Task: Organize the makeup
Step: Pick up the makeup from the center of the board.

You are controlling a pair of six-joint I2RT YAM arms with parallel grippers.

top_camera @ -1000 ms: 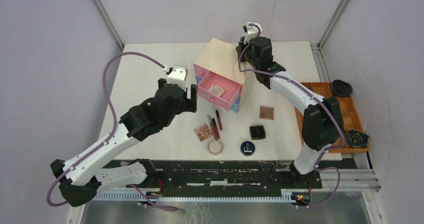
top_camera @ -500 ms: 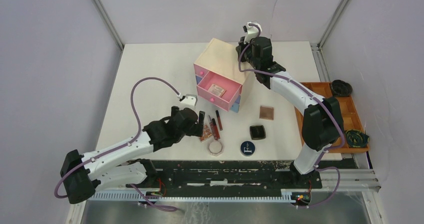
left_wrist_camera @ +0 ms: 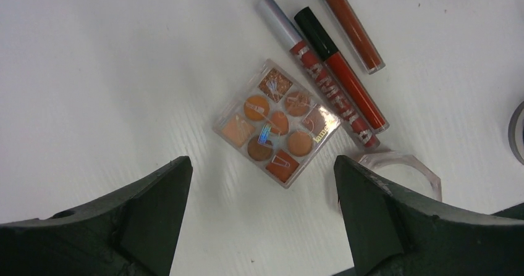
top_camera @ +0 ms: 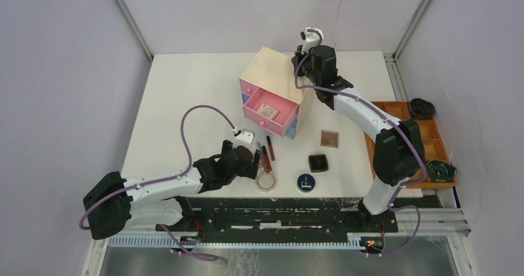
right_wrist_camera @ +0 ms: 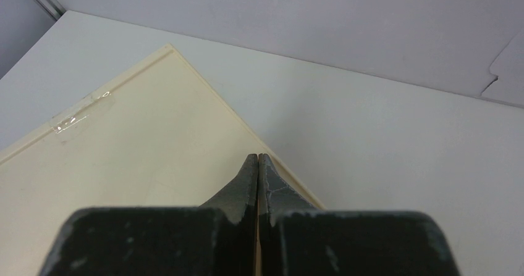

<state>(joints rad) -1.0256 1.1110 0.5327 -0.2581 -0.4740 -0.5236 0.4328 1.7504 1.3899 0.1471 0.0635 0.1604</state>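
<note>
An orange-toned eyeshadow palette (left_wrist_camera: 276, 125) lies flat on the white table, just ahead of and between the fingers of my open, empty left gripper (left_wrist_camera: 262, 165), which hovers above it (top_camera: 252, 165). Three slim red tubes (left_wrist_camera: 338, 78) lie beside the palette, and a pale octagonal jar (left_wrist_camera: 405, 171) sits behind the right finger. A second palette (top_camera: 268, 110) lies in the open pink drawer (top_camera: 278, 117). The brown compact (top_camera: 329, 139), black compact (top_camera: 318, 162) and round dark-blue compact (top_camera: 304, 182) sit to the right. My right gripper (right_wrist_camera: 257, 157) is shut, at the beige box's top back corner (top_camera: 301, 63).
The beige drawer box (top_camera: 272, 72) stands mid-table, angled, with its pink drawer pulled out toward the left arm. An orange-brown tray (top_camera: 432, 134) with dark coiled items (top_camera: 422, 108) sits off the table's right edge. The table's front edge is close in front of the jar.
My left arm swung from beside the open drawer toward the front of the table and lowered over the palette and tubes, gripper still open. The right arm has not moved.
</note>
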